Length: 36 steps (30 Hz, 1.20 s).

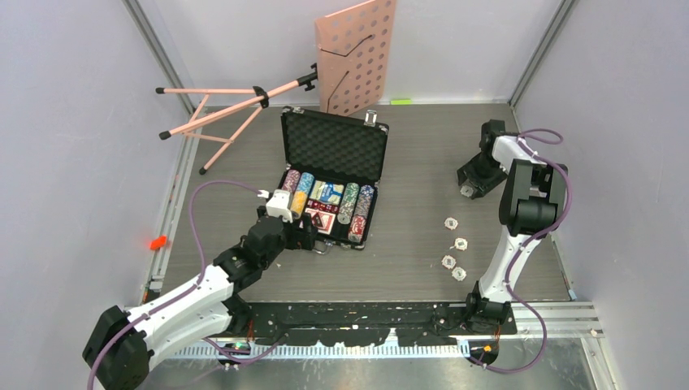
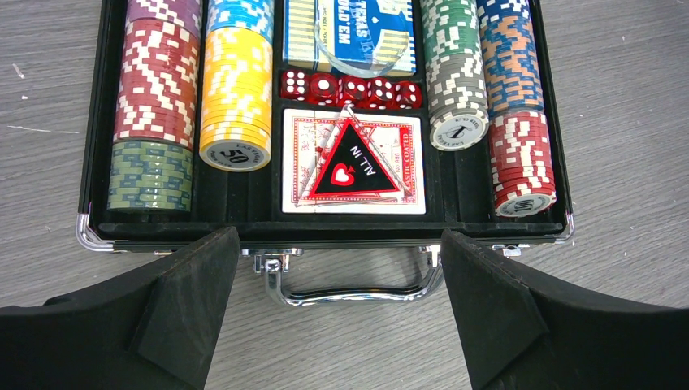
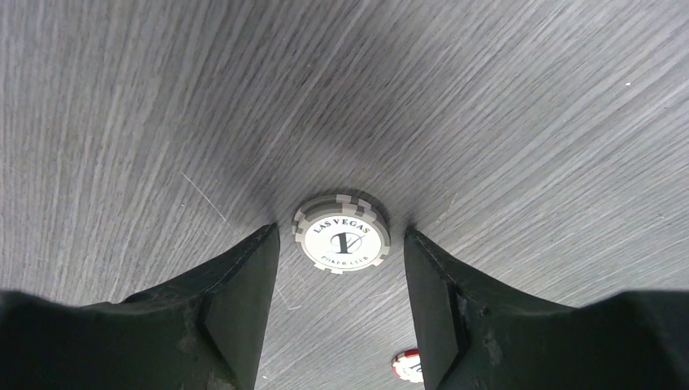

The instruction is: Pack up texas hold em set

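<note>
The black case lies open mid-table, its foam-lined lid up. Its tray holds rows of striped chips, red dice, a card deck under an "ALL IN" triangle, and a blue deck. My left gripper is open and empty at the case's front edge, its fingers either side of the chrome handle. My right gripper is open over the table to the right. A grey-and-white "1" chip lies flat between its fingertips. Several loose chips lie on the table nearby.
A pink perforated music stand leans at the back behind the case, its tripod legs lying to the back left. A red-edged chip lies by my right finger. A small red object sits at the left table edge.
</note>
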Each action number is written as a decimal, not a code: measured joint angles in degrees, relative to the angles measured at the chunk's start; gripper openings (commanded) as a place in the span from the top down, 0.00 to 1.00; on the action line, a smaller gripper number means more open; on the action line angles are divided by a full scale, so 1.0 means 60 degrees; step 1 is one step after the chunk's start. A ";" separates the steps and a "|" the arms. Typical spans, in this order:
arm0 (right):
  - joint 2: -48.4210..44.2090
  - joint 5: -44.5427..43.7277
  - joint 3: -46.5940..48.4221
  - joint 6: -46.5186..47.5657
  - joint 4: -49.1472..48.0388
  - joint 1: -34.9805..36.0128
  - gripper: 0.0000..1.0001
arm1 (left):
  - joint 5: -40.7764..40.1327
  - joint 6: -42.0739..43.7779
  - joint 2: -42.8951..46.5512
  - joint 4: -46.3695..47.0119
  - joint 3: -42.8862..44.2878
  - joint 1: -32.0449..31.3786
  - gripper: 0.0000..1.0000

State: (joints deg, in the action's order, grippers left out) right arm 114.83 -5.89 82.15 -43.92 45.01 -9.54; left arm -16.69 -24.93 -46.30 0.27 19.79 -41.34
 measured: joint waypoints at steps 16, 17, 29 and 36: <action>0.0605 -0.0237 0.0812 0.0087 0.0703 0.0175 0.47 | -0.0018 -0.0022 0.0138 -0.0011 0.0000 0.0000 0.01; 0.0659 -0.0255 0.0900 0.0095 0.0794 0.0193 0.48 | -0.0022 -0.0022 0.0131 -0.0015 0.0000 0.0000 0.01; -0.0029 -0.0044 -0.0073 0.0087 0.0240 0.0222 0.64 | -0.0007 -0.0022 -0.0040 -0.0018 0.0000 0.0000 0.00; -0.1326 0.1333 -0.1909 0.0131 0.0357 0.0634 0.70 | 0.0175 -0.0022 -0.0044 0.0051 0.0000 0.0000 0.00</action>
State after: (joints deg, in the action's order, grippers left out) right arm 106.87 2.11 70.70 -43.13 47.16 -5.74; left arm -15.64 -25.06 -46.57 0.58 19.79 -41.34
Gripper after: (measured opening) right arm 0.486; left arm 0.991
